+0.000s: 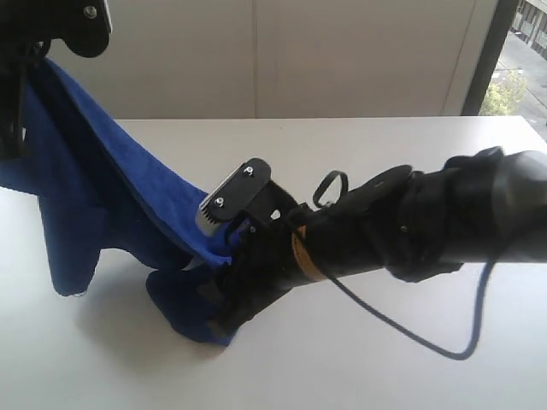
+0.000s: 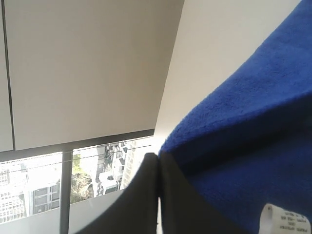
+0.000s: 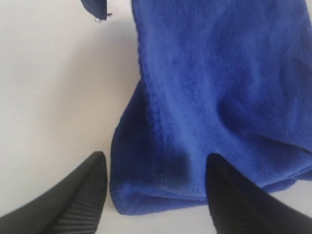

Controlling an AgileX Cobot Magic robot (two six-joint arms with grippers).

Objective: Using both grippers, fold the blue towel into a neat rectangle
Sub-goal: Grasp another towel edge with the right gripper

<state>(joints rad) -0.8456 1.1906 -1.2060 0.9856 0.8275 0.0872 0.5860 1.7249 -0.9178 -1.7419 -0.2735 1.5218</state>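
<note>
The blue towel [image 1: 94, 196] hangs from the top left of the exterior view and drapes down onto the white table [image 1: 385, 367]. My left gripper [image 2: 158, 157] is raised up there, shut, with the towel [image 2: 243, 136] pinched between its fingers; its arm [image 1: 13, 94] shows at the left edge. My right gripper [image 1: 224, 295] reaches in from the right, low over the towel's bunched lower end. In the right wrist view it [image 3: 156, 157] stands open, its black fingers [image 3: 87, 195] apart on either side of the towel's folded edge [image 3: 195, 122], holding nothing.
A black cable [image 1: 427, 342] hangs in a loop from the right arm [image 1: 444, 222] above the table. A white wall and a window [image 1: 513, 77] stand behind the table's far edge. A small white label [image 2: 287, 222] is sewn on the towel.
</note>
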